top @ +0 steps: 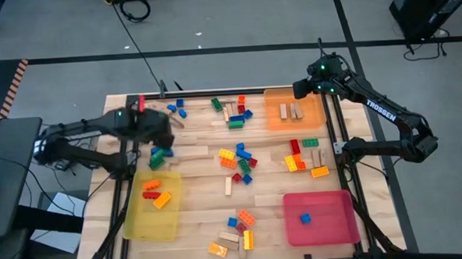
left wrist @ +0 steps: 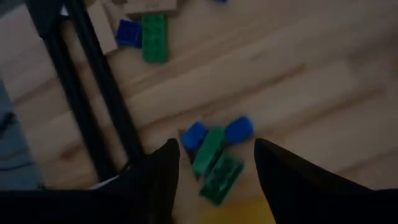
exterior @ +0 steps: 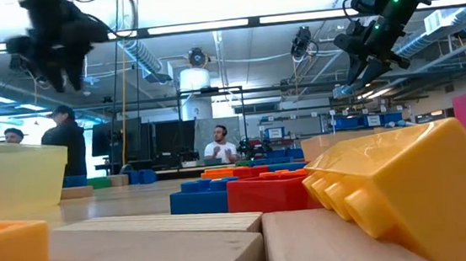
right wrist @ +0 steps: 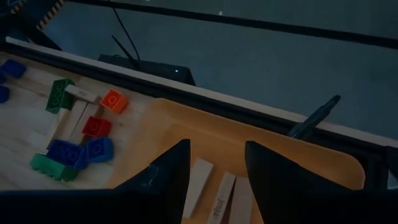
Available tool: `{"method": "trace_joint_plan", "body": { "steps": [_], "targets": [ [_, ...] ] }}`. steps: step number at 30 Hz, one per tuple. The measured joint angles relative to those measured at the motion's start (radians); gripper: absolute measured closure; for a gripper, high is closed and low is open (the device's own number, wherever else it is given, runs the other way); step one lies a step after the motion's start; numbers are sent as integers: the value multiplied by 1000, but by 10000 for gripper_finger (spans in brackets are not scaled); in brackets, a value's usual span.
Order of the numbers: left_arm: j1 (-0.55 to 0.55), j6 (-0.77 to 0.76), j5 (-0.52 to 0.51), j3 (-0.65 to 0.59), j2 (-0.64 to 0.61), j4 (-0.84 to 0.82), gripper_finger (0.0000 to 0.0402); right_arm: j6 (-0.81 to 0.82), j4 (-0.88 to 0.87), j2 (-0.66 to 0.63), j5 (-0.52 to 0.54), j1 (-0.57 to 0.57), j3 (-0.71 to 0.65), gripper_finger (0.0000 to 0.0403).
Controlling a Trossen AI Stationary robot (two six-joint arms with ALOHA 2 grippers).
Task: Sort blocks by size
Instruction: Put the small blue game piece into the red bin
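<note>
Blocks lie in loose clusters on the wooden table: green and blue bricks (top: 159,154) at the left, mixed ones in the middle (top: 240,162), at the far side (top: 232,111) and at the right (top: 306,157). My left gripper (top: 159,136) hangs open high above the green and blue bricks (left wrist: 214,165), with nothing between its fingers. My right gripper (top: 311,85) stands open over the orange tray (top: 277,121), above tan wooden pieces (right wrist: 217,193) that lie flat in it.
A yellow tray (top: 145,223) at the near left holds orange and red bricks. A red tray (top: 329,227) at the near right holds one blue brick (top: 304,218). More blocks (top: 235,232) lie by the near edge. Dark frame posts stand at the table's sides.
</note>
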Motion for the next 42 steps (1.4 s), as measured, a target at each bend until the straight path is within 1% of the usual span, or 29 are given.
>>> {"method": "trace_joint_plan", "body": {
  "steps": [4, 6, 8, 11, 14, 18, 22, 26, 32, 35, 42],
  "targets": [
    [182, 213, 52, 0, 11, 179, 188, 5, 0, 0, 0, 0, 0, 235],
    [270, 316, 104, 0, 35, 270, 188, 8, 0, 0, 0, 0, 0, 235],
    [345, 412, 168, 1, 78, 343, 188, 9, -1, 0, 0, 0, 0, 235],
    [437, 532, 243, 1, 177, 435, 188, 17, -1, 0, 0, 0, 0, 235],
    [499, 604, 292, 1, 283, 528, 188, 39, -1, 0, 0, 0, 0, 235],
    [569, 632, 366, 3, 410, 628, 188, 58, -5, 0, -1, 0, 0, 235],
    [618, 678, 382, 61, 536, 634, 188, 60, -19, 0, -1, 0, 0, 235],
    [637, 732, 383, 133, 650, 628, 188, 85, -37, 0, -1, 0, 0, 235],
    [637, 788, 374, 235, 777, 518, 188, 89, -38, 0, -1, 0, 0, 235],
    [637, 789, 364, 259, 806, 457, 188, 119, -39, 0, -1, 0, 0, 235],
    [637, 838, 319, 260, 806, 417, 188, 132, -39, 0, -1, 0, 0, 235]
  ]
}}
